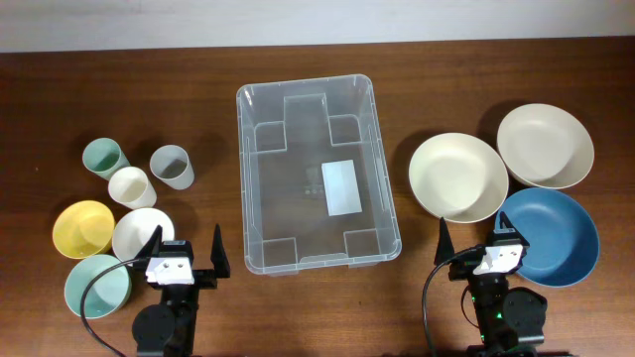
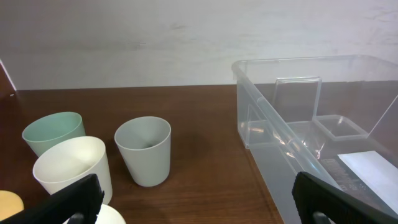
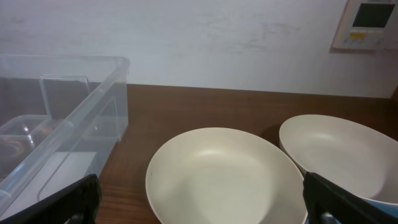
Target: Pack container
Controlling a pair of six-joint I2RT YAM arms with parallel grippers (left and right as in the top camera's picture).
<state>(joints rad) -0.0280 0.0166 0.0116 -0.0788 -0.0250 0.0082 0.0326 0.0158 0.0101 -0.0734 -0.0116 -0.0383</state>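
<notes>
The clear plastic container (image 1: 316,174) sits empty at the table's middle, a white label on its base. It also shows in the left wrist view (image 2: 311,143) and the right wrist view (image 3: 56,124). My left gripper (image 1: 185,260) is open and empty at the front left, beside a white bowl (image 1: 142,233). My right gripper (image 1: 480,256) is open and empty at the front right, just short of a cream bowl (image 1: 458,177). In the left wrist view the open jaws (image 2: 199,208) frame bare table. In the right wrist view the open jaws (image 3: 202,208) frame the cream bowl (image 3: 221,177).
On the left stand a green cup (image 1: 103,157), a grey cup (image 1: 171,166), a cream cup (image 1: 130,185), a yellow bowl (image 1: 82,228) and a mint bowl (image 1: 94,286). On the right lie a second cream bowl (image 1: 545,145) and a blue bowl (image 1: 552,236).
</notes>
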